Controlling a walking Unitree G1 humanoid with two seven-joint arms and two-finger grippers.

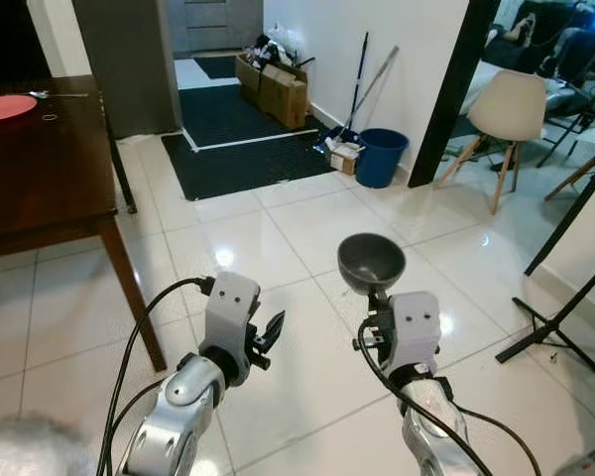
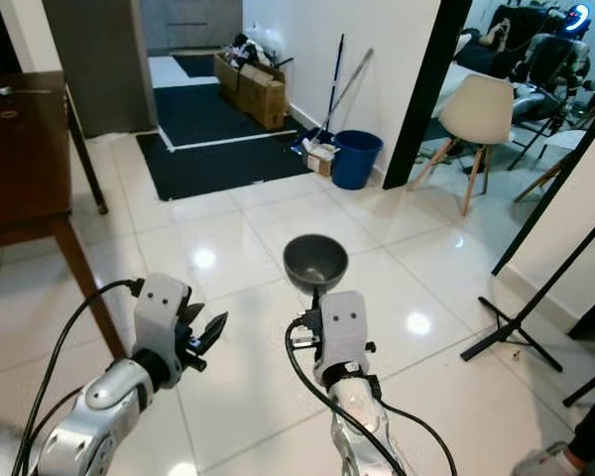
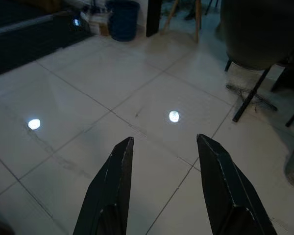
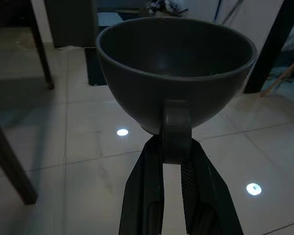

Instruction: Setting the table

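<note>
Grey and round, the cup (image 4: 174, 73) sits upright just above my right pincer (image 4: 175, 156), whose two black fingers are clamped on its handle (image 4: 176, 129). My left pincer (image 3: 164, 147) hovers beside it over the white tiled floor (image 1: 278, 238), its fingers parted with nothing between them. Well ahead of it and off to its left stands the dark wooden table (image 1: 40, 169) with a red plate (image 1: 5, 106) on it.

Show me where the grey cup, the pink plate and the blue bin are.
grey cup (image 4: 174, 73), right wrist view, on its front wall.
pink plate (image 1: 5, 107), left eye view, on its middle.
blue bin (image 1: 381, 161), left eye view, on its side.
</note>
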